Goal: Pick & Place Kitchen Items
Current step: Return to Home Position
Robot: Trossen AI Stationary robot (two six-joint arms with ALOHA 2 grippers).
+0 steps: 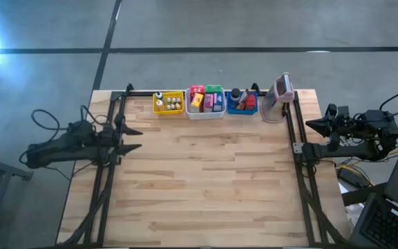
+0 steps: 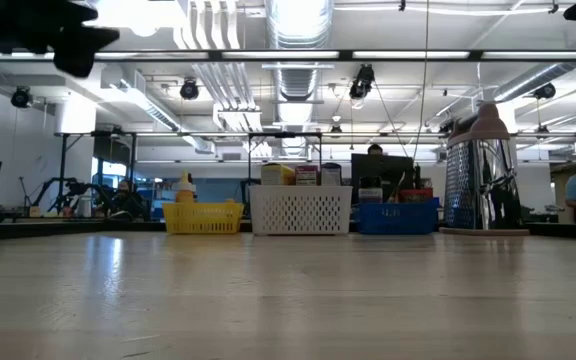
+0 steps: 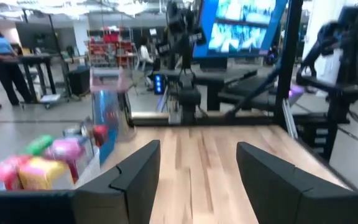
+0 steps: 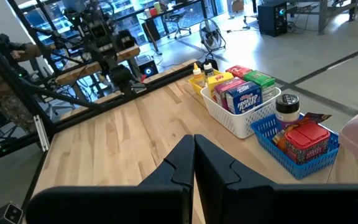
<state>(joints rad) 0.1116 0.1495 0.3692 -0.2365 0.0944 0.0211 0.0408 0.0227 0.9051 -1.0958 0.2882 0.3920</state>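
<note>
The kitchen items sit in three bins at the table's far edge. Small bottles stand in the yellow bin (image 1: 168, 104). Pink, green, red and blue packets (image 1: 206, 99) fill the white bin (image 4: 244, 121). A jar and a red tub (image 4: 303, 138) are in the blue bin (image 1: 241, 104). My left gripper (image 1: 135, 138) is open and empty above the table's left side. My right gripper (image 1: 308, 125) is shut and empty above the table's right side. In the wrist views the left fingers stand apart (image 3: 197, 180) and the right fingers are closed together (image 4: 194, 163).
A pink-topped metal grater (image 1: 280, 97) stands upright right of the blue bin, at the far right corner. Black frame rails (image 1: 297, 149) run along the table's left and right sides. Bare wood (image 1: 206, 180) spreads between the arms and toward the near edge. People show in the room beyond.
</note>
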